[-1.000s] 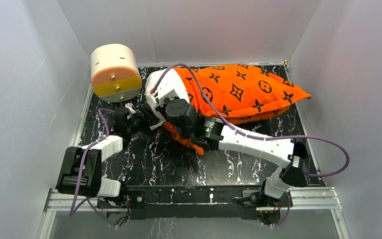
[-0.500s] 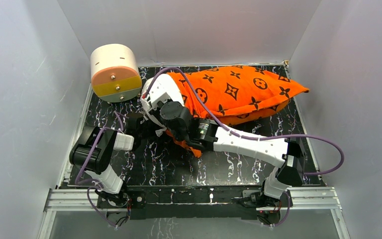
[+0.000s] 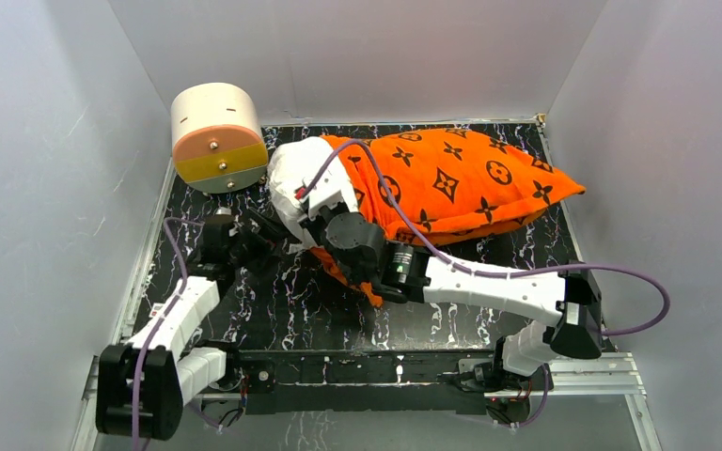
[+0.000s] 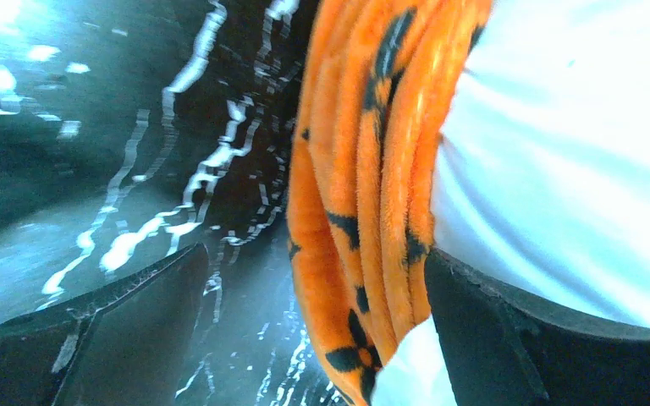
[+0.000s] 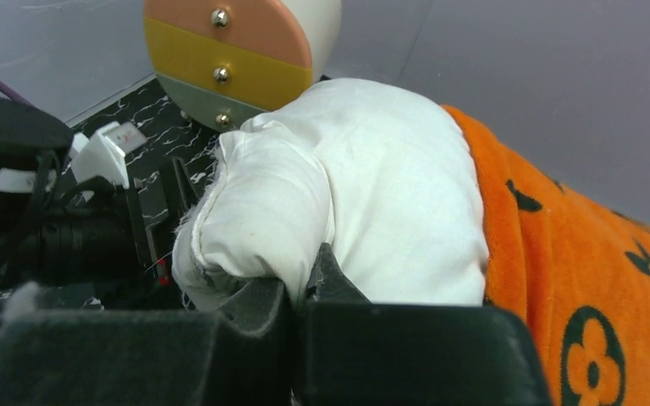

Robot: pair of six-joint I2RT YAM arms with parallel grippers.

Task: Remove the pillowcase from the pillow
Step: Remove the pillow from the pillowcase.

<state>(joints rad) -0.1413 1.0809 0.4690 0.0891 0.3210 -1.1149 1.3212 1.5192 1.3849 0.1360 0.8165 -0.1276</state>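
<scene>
So, right gripper [image 5: 300, 292] is clamped on the bare white left end of the pillow [image 5: 364, 186], while left gripper [image 4: 313, 288] sits wide around the bunched hem of the pillowcase [image 4: 364, 169] just beside it. Case stretches off rightward, so I reckon it peels that way.

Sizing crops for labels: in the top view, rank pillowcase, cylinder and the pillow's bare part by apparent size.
1. pillowcase
2. cylinder and bare pillow look alike; the right arm covers some pillow.

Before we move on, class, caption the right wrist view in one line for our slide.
Right gripper pinching the bare white end of the pillow, which sticks out of the orange pillowcase.
</scene>
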